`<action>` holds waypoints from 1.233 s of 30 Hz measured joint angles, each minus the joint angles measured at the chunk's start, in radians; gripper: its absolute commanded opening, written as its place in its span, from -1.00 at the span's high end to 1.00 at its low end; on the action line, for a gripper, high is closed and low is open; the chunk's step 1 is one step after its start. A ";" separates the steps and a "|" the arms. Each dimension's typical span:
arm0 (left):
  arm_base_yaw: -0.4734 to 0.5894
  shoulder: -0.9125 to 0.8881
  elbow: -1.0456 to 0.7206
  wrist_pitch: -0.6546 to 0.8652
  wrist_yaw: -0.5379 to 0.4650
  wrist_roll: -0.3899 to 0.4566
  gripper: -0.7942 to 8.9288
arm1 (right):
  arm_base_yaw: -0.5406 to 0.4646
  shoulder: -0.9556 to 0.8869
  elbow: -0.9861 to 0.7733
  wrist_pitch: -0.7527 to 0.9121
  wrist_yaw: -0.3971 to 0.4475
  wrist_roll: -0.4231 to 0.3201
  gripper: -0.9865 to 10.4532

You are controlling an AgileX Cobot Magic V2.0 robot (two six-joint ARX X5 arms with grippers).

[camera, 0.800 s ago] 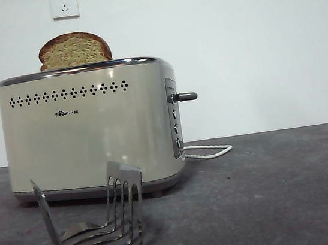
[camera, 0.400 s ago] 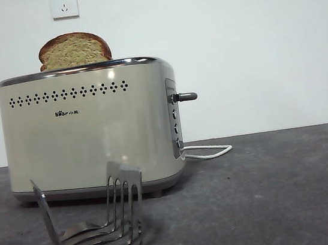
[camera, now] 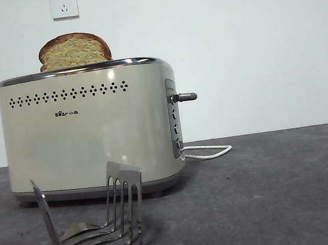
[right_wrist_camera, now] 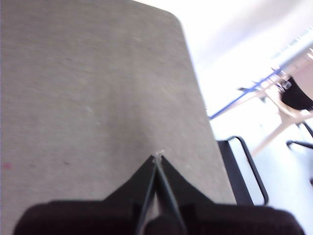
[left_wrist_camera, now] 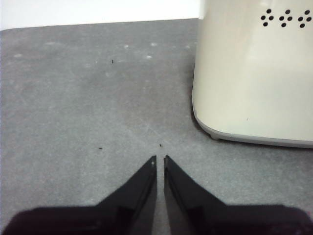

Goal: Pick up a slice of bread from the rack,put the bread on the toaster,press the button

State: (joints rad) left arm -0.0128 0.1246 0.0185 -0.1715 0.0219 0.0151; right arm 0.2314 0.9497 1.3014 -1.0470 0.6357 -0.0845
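The slice of bread (camera: pixel 74 50) stands upright in the toaster (camera: pixel 90 132), its domed top sticking out above the chrome rim. The grey lever knob, the button (camera: pixel 186 96), sticks out from the toaster's grey end panel, high up. The steel rack (camera: pixel 96 231) stands empty in front of the toaster. Neither gripper shows in the front view. My left gripper (left_wrist_camera: pixel 160 159) is shut and empty, low over the grey table beside a corner of the toaster (left_wrist_camera: pixel 254 73). My right gripper (right_wrist_camera: pixel 157 157) is shut and empty over bare table, away from the task's things.
A white power cord (camera: pixel 207 150) loops on the table beside the toaster's end panel. Two wall sockets (camera: pixel 64 4) sit high on the white wall. The right wrist view shows the table's edge (right_wrist_camera: pixel 195 83) with chairs (right_wrist_camera: pixel 293 98) beyond.
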 measured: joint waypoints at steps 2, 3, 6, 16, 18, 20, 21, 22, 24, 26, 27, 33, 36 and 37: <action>0.000 0.010 0.000 0.000 0.000 0.000 0.78 | -0.039 -0.077 -0.092 0.048 -0.016 0.002 0.83; 0.000 0.015 0.000 0.000 0.000 0.000 0.78 | -0.063 -0.123 -0.151 0.093 -0.046 0.008 0.83; 0.000 0.026 0.000 0.000 0.000 0.000 0.78 | -0.110 -0.273 -0.355 0.274 -0.233 0.017 0.83; 0.000 0.058 0.000 0.000 0.000 0.000 0.78 | -0.153 -0.697 -1.026 0.877 -0.705 0.018 0.83; 0.000 0.061 0.000 0.000 0.000 0.000 0.78 | -0.153 -0.761 -1.122 0.921 -0.709 0.015 0.83; 0.000 0.065 0.000 0.000 0.000 0.000 0.78 | -0.153 -0.814 -1.186 0.928 -0.711 0.013 0.83; 0.000 0.067 0.000 0.000 0.000 0.000 0.78 | -0.153 -0.837 -1.210 0.929 -0.711 0.013 0.83; 0.000 0.069 0.000 0.000 0.000 0.000 0.78 | -0.153 -0.851 -1.225 0.929 -0.711 0.013 0.83; 0.000 0.071 0.000 0.000 0.000 0.000 0.78 | -0.153 -0.878 -1.249 0.935 -0.711 0.013 0.83; 0.000 0.072 0.000 0.000 0.000 0.000 0.78 | -0.153 -0.895 -1.262 0.936 -0.711 0.013 0.83; 0.000 0.072 0.000 0.000 0.000 0.000 0.78 | -0.153 -0.901 -1.267 0.936 -0.711 0.013 0.83; 0.000 0.072 0.000 0.000 0.000 0.000 0.78 | -0.153 -0.927 -1.276 0.861 -0.711 0.013 0.83; 0.000 0.072 0.000 0.000 0.000 0.000 0.78 | -0.153 -0.930 -1.276 0.860 -0.687 0.008 0.83; 0.000 0.072 0.000 0.000 0.000 0.000 0.78 | -0.153 -0.930 -1.276 0.860 -0.676 0.008 0.83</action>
State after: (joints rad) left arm -0.0128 0.1963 0.0185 -0.1715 0.0219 0.0147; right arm 0.0784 0.0200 0.0254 -0.1871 -0.0399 -0.0769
